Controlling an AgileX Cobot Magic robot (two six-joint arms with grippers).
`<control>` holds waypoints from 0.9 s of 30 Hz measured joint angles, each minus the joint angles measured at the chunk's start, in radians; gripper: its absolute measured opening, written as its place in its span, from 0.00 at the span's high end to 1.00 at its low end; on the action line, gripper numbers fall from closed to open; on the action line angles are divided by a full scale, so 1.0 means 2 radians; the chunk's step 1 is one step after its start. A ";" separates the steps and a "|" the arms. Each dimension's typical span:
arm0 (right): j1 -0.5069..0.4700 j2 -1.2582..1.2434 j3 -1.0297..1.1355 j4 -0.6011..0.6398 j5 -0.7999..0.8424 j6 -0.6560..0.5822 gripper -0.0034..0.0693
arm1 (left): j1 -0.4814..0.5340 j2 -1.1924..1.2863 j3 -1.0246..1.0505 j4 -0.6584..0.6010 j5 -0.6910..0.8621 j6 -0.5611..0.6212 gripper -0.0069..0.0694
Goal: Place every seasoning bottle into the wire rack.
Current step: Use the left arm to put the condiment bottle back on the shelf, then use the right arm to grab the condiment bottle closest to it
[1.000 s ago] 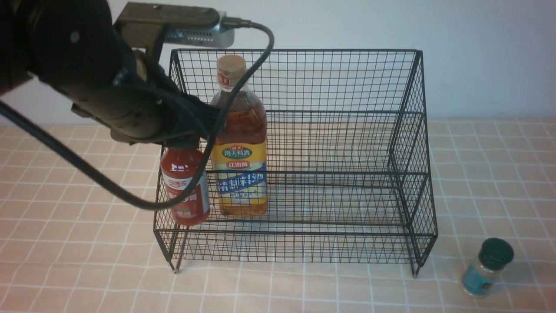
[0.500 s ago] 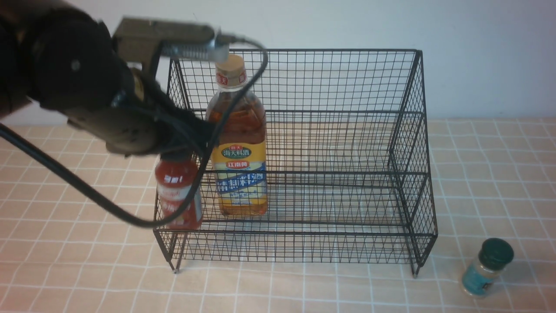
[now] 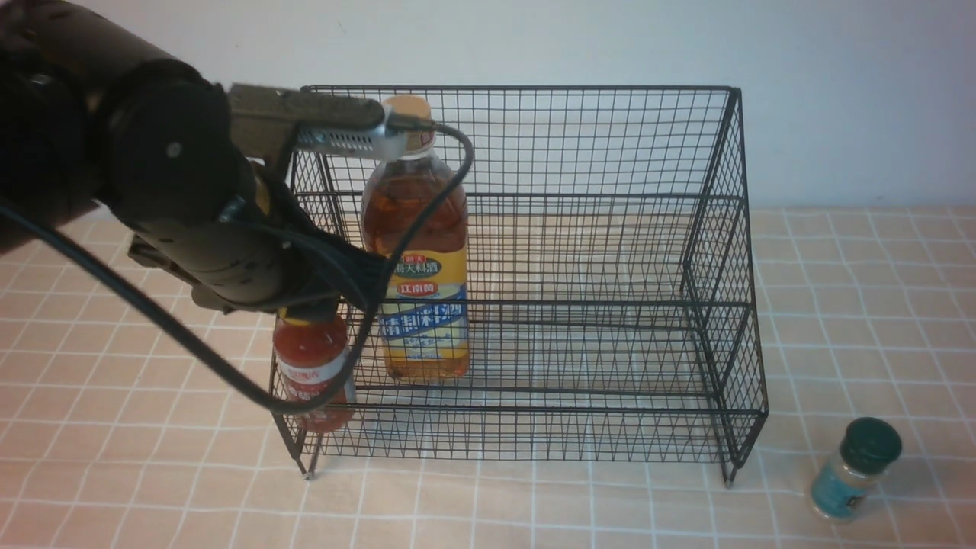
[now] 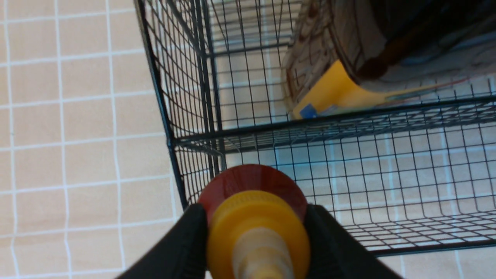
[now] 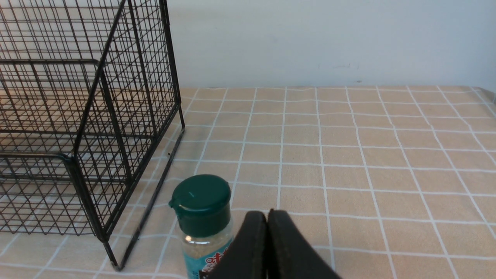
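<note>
My left gripper (image 3: 314,309) is shut on the yellow nozzle cap (image 4: 257,228) of the small red-sauce bottle (image 3: 311,366). It holds the bottle upright in the front left corner of the black wire rack (image 3: 732,229), its lower part behind the front mesh. From the left wrist, both black fingers (image 4: 186,240) press the cap, with the red bottle (image 4: 252,180) below. The tall amber bottle (image 3: 415,252) stands in the rack just to the right. The teal shaker (image 3: 854,467) stands on the table right of the rack. My right gripper (image 5: 267,217) is shut and empty beside the shaker (image 5: 201,209).
The left arm's cable (image 3: 229,374) loops in front of the rack's left side. The amber bottle (image 4: 329,89) stands close behind the red one, and the rack's left wall (image 4: 166,128) is right beside it. A white wall rises behind the tiled tabletop (image 5: 348,155).
My left arm has come down and slightly towards the front left, lowering the red bottle into the rack's front tier. The amber bottle, shaker and right gripper are unmoved.
</note>
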 joint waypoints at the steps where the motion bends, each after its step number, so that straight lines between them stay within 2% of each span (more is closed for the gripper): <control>1: 0.000 0.000 0.000 0.000 0.000 0.000 0.97 | 0.000 0.004 0.000 -0.002 0.003 0.000 0.54; 10: 0.000 0.000 0.000 0.000 0.000 0.000 0.97 | 0.000 0.019 0.000 -0.010 0.014 0.000 0.52; 14: 0.000 0.000 0.000 0.000 0.000 0.000 0.97 | 0.000 0.019 0.000 -0.010 0.023 0.000 0.42; 19: 0.000 0.000 0.000 0.000 0.000 0.000 0.97 | 0.000 0.019 -0.001 -0.010 0.028 0.000 0.34; 27: 0.000 0.000 0.000 0.000 0.000 0.000 0.97 | 0.000 0.006 -0.057 -0.010 0.089 0.000 0.33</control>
